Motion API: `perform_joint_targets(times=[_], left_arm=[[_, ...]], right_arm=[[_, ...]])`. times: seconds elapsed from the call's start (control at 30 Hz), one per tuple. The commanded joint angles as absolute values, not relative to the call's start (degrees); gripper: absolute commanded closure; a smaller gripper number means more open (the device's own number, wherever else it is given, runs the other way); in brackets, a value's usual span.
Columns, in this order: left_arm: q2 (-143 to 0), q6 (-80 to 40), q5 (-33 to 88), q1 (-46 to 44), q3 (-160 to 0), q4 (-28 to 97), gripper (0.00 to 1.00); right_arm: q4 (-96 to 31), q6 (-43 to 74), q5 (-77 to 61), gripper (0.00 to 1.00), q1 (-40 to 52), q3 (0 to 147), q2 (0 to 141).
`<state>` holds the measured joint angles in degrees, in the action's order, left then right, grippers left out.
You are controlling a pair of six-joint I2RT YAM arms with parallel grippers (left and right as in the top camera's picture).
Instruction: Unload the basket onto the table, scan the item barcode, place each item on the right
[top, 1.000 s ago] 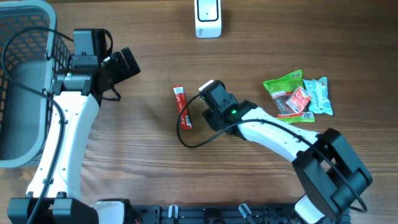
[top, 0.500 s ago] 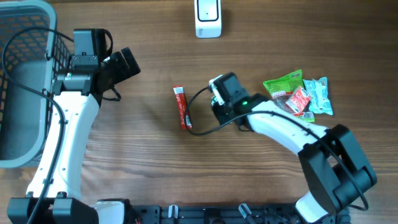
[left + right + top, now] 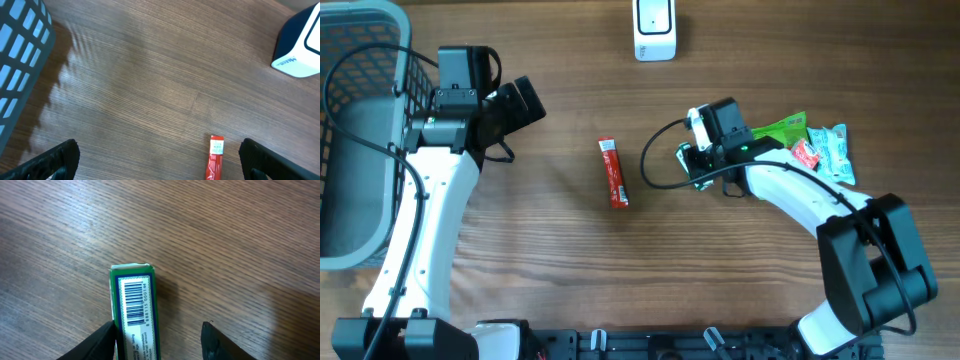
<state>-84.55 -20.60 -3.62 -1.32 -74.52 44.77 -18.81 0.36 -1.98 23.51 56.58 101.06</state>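
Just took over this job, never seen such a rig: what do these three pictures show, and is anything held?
Two robot arms at a table, each ending in a two-finger gripper. The wide picture looks straight down. The other two come from wrist cameras; the dark tips at their lower edge are that arm's own fingers. On the table: a basket at left, a white box, likely the scanner, at the far edge, a red stick mid-table, a pile of packets at right. The left gripper is open and empty. The right gripper is open: a green packet, barcode up, sits beside one finger with a gap to the other, so not clamped.
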Motion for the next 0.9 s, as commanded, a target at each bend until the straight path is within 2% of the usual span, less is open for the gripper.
perform_joint_targets(times=[0.0, 0.13, 0.37, 0.67, 0.87], left_arm=[[-84.82, -19.9, -4.38, -0.99, -74.89, 44.71, 0.0], [-84.82, -19.9, -4.38, -0.99, -74.91, 44.71, 0.0], [-84.82, -19.9, -4.38, -0.99, -74.91, 44.71, 0.0], [-84.82, -19.9, -4.38, -0.99, -74.91, 44.71, 0.0], [-84.82, -19.92, -4.38, -0.99, -74.91, 44.71, 0.0]], right_arm=[[-18.61, -0.01, -3.09, 0.46, 22.96, 58.35, 99.96], [-18.85, -0.01, -1.32, 0.46, 22.94, 58.35, 99.09], [-19.59, 0.14, 10.96, 0.45, 22.55, 58.37, 99.09], [-24.29, -0.01, -4.19, 0.45, 22.44, 59.64, 94.96], [-28.84, 0.08, -3.86, 0.45, 22.55, 59.29, 93.06]])
